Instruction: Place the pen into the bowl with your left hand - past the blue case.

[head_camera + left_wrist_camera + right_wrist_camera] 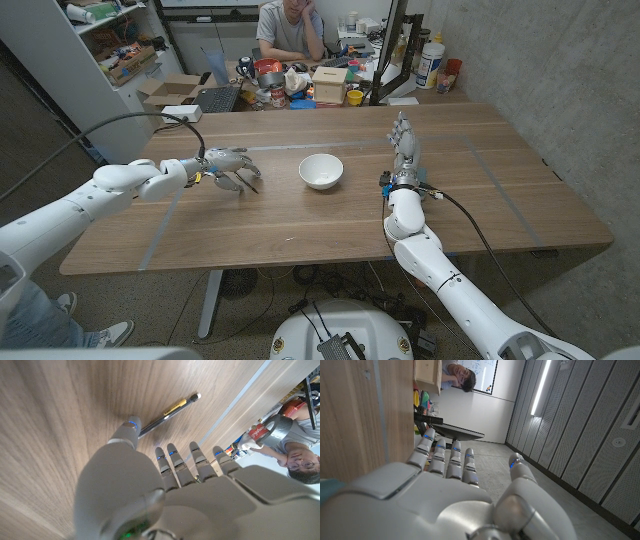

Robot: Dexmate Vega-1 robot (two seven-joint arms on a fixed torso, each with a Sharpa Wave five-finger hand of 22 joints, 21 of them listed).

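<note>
Hovering over the pen [167, 412], the left hand [226, 166] holds nothing, fingers apart. Pen lies on the surface [330, 215], left of the bowl [321, 171]. Right hand [402, 150] stands upright, fingers straight.

Lab: cluttered shelves [105, 45], whiteboard [484, 375]

Left hand [228, 166] reaches low over the table, fingers spread; right hand [402, 146] stands on edge, fingers straight.
</note>
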